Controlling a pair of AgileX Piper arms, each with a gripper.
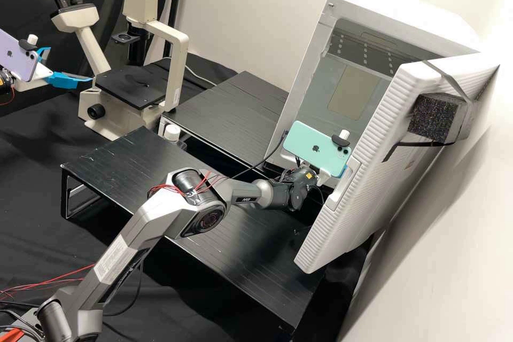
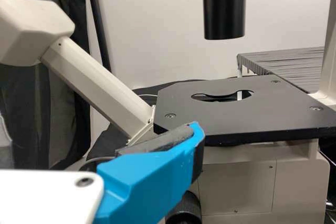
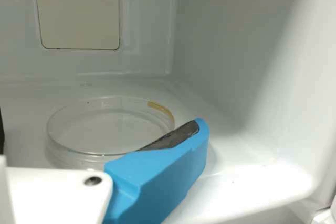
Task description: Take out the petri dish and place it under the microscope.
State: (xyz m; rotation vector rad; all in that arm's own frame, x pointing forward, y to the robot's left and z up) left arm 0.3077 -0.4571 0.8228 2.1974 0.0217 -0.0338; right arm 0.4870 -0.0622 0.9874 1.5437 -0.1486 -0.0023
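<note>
In the high view my left gripper [image 1: 69, 64] stands open at the far left, beside the microscope [image 1: 131, 85]. In the left wrist view one finger of the left gripper [image 2: 102, 129] is in front of the black stage [image 2: 210, 111]. My right gripper [image 1: 324, 175] is at the white cabinet's opening, its fingertips hidden in the high view. In the right wrist view, the clear petri dish [image 3: 105, 129] lies on the cabinet floor with an orange mark on its rim. The right gripper [image 3: 100, 127] is open around its near side; one blue finger overlaps the rim, contact unclear.
The cabinet door [image 1: 363, 155] hangs open to the right of the right gripper. Two low black platforms [image 1: 128, 157] stand between cabinet and microscope. A white-capped bottle [image 1: 172, 133] is behind the nearer platform. The lens tube [image 2: 224, 6] hangs above the stage.
</note>
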